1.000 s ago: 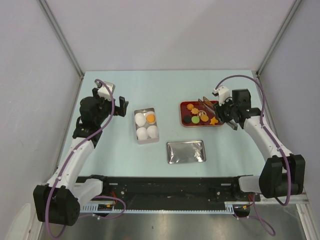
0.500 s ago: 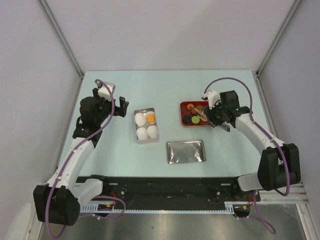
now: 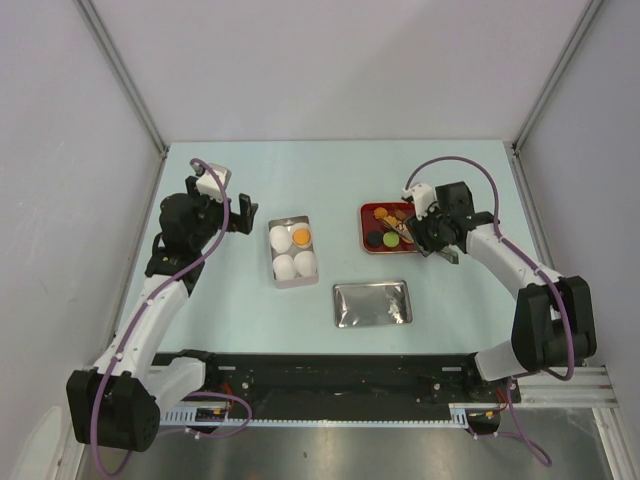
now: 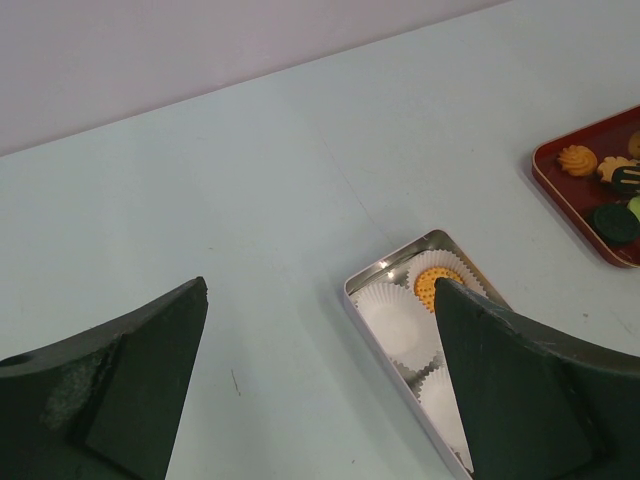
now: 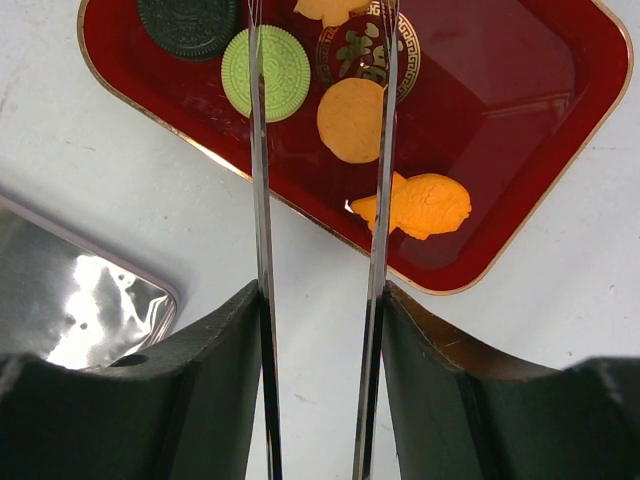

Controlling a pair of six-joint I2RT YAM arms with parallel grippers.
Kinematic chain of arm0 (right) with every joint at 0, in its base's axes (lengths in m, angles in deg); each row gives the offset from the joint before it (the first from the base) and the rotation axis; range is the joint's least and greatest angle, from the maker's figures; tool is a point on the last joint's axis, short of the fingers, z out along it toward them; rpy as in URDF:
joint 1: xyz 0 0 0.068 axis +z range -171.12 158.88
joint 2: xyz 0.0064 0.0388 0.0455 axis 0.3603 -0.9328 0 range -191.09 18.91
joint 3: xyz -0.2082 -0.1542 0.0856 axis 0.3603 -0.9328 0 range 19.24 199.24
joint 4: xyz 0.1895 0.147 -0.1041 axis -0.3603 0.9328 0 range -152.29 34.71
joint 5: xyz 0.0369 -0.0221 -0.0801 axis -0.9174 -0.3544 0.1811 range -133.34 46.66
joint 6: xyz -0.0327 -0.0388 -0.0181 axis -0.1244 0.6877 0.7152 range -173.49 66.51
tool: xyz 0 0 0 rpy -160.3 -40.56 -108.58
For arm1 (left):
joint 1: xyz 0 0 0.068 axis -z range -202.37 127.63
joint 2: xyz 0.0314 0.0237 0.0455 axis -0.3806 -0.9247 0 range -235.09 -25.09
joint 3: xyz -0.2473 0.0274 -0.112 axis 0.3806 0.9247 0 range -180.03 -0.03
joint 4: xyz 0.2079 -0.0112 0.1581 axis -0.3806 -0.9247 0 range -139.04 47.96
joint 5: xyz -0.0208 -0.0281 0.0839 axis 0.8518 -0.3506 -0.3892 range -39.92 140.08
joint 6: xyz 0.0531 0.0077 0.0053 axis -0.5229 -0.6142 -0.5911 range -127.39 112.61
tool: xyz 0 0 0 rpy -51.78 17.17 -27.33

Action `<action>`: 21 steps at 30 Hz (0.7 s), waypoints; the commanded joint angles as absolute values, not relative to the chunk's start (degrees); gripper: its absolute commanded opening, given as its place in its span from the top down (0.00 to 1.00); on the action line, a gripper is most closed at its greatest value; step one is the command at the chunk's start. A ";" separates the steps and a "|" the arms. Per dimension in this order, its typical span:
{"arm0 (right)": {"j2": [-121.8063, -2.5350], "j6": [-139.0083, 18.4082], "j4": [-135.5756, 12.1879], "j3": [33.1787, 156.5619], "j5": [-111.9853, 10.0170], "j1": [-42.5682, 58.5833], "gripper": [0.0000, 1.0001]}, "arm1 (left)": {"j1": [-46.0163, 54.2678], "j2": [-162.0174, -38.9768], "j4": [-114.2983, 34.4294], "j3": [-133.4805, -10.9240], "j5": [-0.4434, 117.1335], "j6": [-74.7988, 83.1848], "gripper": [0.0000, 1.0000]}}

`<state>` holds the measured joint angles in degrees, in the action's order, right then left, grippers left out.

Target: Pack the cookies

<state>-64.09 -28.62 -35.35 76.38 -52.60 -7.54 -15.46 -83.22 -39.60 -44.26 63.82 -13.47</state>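
Bench (image 3: pixel 330 170), pale green, arms at the near edge.

Left claw (image 4: pixel 320 300): spread wide, nothing between the fingers. It hangs over bare bench on the left, well apart from everything. The open tin (image 4: pixel 400 262) lies ahead of it and toward the middle.

In the open tin there are white paper cups (image 4: pixel 395 315) in two rows. One cup at the far right corner holds a packed orange cookie (image 4: pixel 437 283). The other cups show white only.

Shiny lid (image 3: pixel 372 303): flat on the bench, nearer the arms than the tin and the red tray, apart from both.

Red tray (image 5: pixel 520 230): on the right half of the bench, gold rim. The rest of the cookies (image 3: pixel 385 228) lie loose in it.

Right claw (image 3: pixel 408 232): two thin metal blades, parallel with a clear gap, reaching over the tray from its near right side. It pinches nothing that I can see, though the blade tips run off the top of the wrist view.

- A round orange cookie (image 5: pixel 352 120) lies between the blades, close to the right one.
- A green cookie (image 5: pixel 266 72) lies under the left blade's line.
- A black cookie (image 5: pixel 190 15) lies beyond it, outside the blades.
- A fish-shaped orange cookie (image 5: pixel 420 205) lies near the tray's near rim, crossed by the right blade.
- I cannot tell whether the blades touch any cookie or hover above them.
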 commanded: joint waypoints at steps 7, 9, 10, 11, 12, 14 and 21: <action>-65.20 -28.70 -38.30 78.65 -51.17 -7.06 0.48 | -15.17 -83.19 -38.08 -44.42 64.76 -14.15 0.00; -65.38 -28.70 -38.30 78.65 -51.17 -7.06 0.48 | -15.25 -83.19 -38.08 -44.42 64.67 -14.15 0.00; -65.55 -28.70 -38.38 78.65 -51.17 -7.06 0.48 | -15.17 -83.01 -38.08 -44.42 64.76 -14.07 0.00; -65.81 -28.61 -38.38 78.65 -51.08 -7.06 0.48 | -15.17 -83.01 -38.08 -44.33 64.76 -14.15 0.00; -65.90 -28.61 -38.47 78.65 -50.99 -7.06 0.48 | -15.17 -83.01 -38.08 -44.33 64.67 -14.07 0.00; -66.25 -28.53 -38.64 78.65 -50.99 -7.06 0.48 | -15.17 -83.01 -38.00 -44.42 64.67 -14.15 0.00; -67.05 -28.52 -39.00 78.74 -50.99 -7.06 0.50 | -15.25 -83.19 -38.00 -44.42 64.67 -14.15 0.00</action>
<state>-66.61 -28.58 -37.03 76.38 -51.48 -7.32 -15.46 -83.22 -39.60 -44.26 63.82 -13.47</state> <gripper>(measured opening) 0.507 0.996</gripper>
